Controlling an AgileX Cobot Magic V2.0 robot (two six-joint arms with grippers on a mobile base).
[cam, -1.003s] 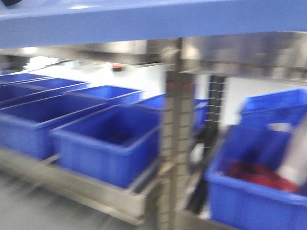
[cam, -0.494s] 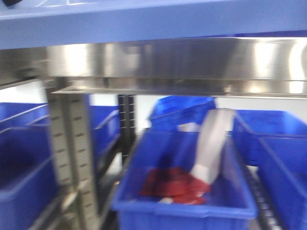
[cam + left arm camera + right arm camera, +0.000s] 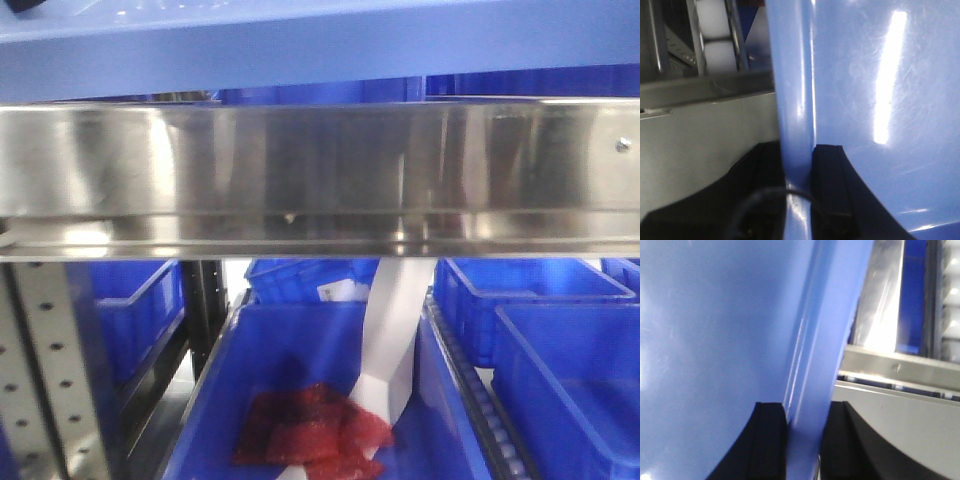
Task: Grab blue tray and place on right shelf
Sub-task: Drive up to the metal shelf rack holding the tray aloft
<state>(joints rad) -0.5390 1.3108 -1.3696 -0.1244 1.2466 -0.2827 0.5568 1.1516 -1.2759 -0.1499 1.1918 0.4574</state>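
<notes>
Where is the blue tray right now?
The blue tray spans the front view's top, just above the right shelf, rims pinched by left gripper and right gripper.

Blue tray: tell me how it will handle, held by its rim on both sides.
The blue tray looks glossy, so its rim may slip in the jaws. Pinched only at its thin rim, the broad sheet probably flexes a little. Thin plastic: likely light for its size.

A red crumpled item [image 3: 312, 438] and a leaning white piece [image 3: 393, 335] are held in a dark-blue bin [image 3: 300, 350] at near centre; more bins [image 3: 570, 380] are set to its right.
</notes>
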